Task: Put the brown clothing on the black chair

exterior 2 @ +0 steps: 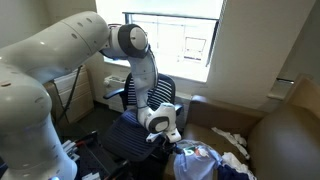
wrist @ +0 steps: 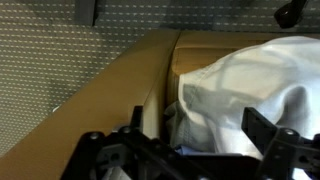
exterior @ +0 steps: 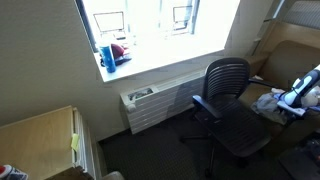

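Light blue and white clothing (exterior: 267, 100) lay in a limp heap in an exterior view, not yet on the black chair (exterior: 228, 105), which stood just beside it at nine o'clock. We judged the garment light, soft and apt to sag and trail. A pinch on a raised fold near its middle seemed the best hold. In the wrist view our gripper (wrist: 195, 128) hung with jaws spread wide, holding nothing, and pale fabric (wrist: 250, 90) lay at three o'clock.
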Controlling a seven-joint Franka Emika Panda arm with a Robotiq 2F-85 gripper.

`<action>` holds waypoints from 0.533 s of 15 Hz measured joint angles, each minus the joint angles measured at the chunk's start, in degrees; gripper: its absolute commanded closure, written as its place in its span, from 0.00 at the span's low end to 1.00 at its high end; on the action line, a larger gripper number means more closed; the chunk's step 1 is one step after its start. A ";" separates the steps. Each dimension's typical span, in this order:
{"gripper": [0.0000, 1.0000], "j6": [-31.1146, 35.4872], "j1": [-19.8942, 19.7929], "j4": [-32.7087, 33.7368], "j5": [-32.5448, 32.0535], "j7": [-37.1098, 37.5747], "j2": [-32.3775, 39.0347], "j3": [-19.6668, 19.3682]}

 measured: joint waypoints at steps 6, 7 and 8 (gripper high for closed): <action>0.00 7.17 0.59 0.03 2.70 0.00 0.68 0.28; 0.00 7.04 0.56 0.37 3.23 0.00 1.06 0.36; 0.00 7.01 0.53 0.77 3.51 0.00 1.57 0.44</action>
